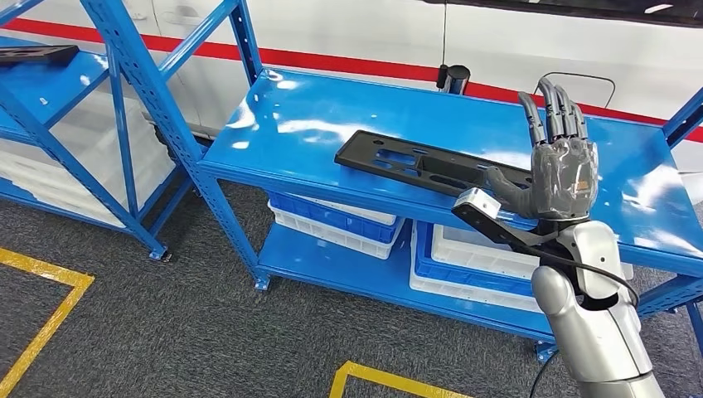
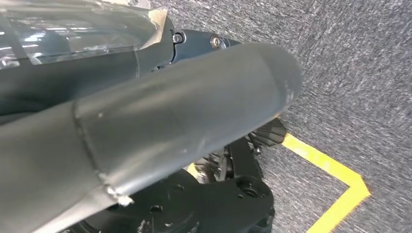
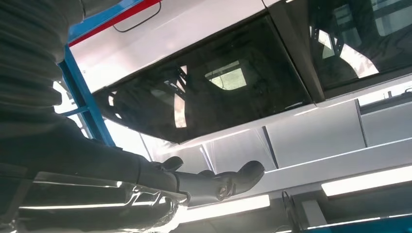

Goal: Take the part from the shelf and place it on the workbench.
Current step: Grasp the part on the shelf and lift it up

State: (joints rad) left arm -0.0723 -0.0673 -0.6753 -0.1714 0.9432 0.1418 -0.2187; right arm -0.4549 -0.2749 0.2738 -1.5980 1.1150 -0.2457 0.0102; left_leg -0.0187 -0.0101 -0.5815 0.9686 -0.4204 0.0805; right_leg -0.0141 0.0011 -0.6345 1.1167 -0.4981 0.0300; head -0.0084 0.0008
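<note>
Reach step, by my reading: right hand (image 1: 562, 170) raised with fingers straight and spread, holding nothing, poised at the near end of the black part (image 1: 431, 163) lying flat on the blue shelf (image 1: 290, 133); next, lower and grasp.

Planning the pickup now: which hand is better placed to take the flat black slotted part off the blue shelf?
Right. The right hand hovers open, fingers up, beside the flat black slotted part on the blue metal shelf. The left hand hangs low over grey carpet, away from the shelf.
</note>
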